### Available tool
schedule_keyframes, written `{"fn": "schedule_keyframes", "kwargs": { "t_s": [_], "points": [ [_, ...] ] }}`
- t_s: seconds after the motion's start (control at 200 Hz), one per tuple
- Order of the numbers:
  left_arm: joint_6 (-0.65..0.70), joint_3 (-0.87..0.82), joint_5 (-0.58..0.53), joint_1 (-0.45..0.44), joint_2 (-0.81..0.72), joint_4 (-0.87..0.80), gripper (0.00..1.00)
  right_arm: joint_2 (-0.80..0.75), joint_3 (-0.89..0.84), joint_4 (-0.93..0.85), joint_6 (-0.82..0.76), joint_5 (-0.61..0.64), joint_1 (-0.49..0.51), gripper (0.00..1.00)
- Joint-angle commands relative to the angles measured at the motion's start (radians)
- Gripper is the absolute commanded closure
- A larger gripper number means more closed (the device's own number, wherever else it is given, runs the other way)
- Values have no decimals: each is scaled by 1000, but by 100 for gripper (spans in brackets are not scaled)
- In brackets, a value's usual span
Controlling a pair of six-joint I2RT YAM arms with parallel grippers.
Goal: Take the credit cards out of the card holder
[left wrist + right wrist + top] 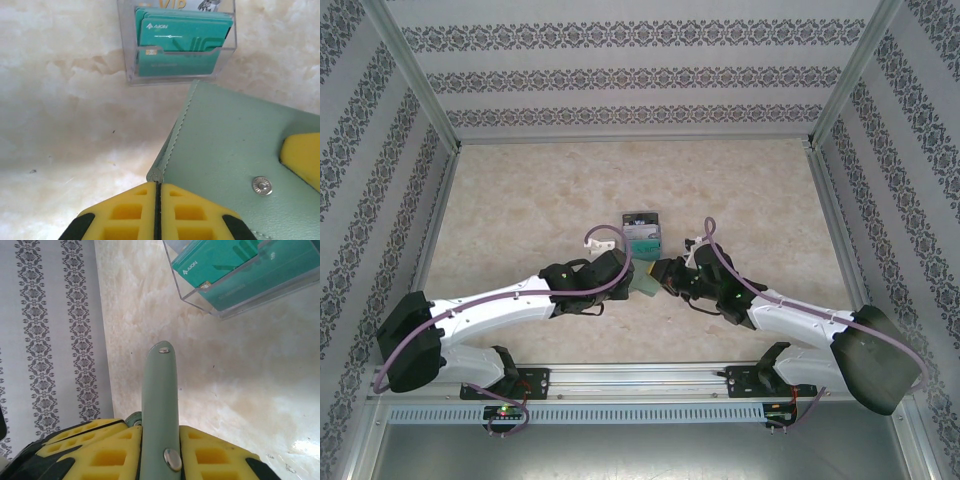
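The card holder, a grey-green wallet with a snap stud, hangs above the table between my two grippers. My left gripper is shut on its lower corner, where the stitched edges of the two panels meet between the yellow pads. My right gripper is shut on the holder's other side, and the holder, seen nearly edge-on, sticks up out of the pads. Its yellow finger presses on the holder's face. Teal credit cards stand in a clear box just beyond.
The clear plastic box with the teal cards stands on the marble-look table, right behind the grippers. Patterned walls with metal frame rails close in the left, right and back.
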Motion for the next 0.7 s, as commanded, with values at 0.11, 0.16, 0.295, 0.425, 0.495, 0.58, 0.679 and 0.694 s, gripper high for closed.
{"fn": "schedule_keyframes", "kwargs": {
  "t_s": [0.11, 0.16, 0.295, 0.425, 0.495, 0.58, 0.679, 0.694],
  "points": [
    [25, -27, -43, 18, -40, 25, 100, -21, -12, -39, -43, 17, -6, 62],
    [46, -46, -19, 18, -59, 76, 100, -20, -13, -44, -48, 18, -6, 40],
    [119, -81, 26, 18, -77, 162, 100, -24, -19, -82, -78, 40, -6, 23],
    [176, -99, 44, 18, -60, 164, 100, -24, -20, -131, -122, 54, -8, 20],
    [190, -118, 48, 18, -60, 167, 100, -21, -16, -159, -145, 59, -9, 19],
    [203, -138, 54, 18, -68, 173, 100, -20, -8, -185, -168, 61, -8, 19],
    [211, -155, 41, 18, -87, 156, 100, -17, 11, -231, -201, 64, -6, 19],
    [209, -158, 37, 18, -89, 151, 100, -18, 14, -237, -207, 62, -5, 19]
  ]
}}
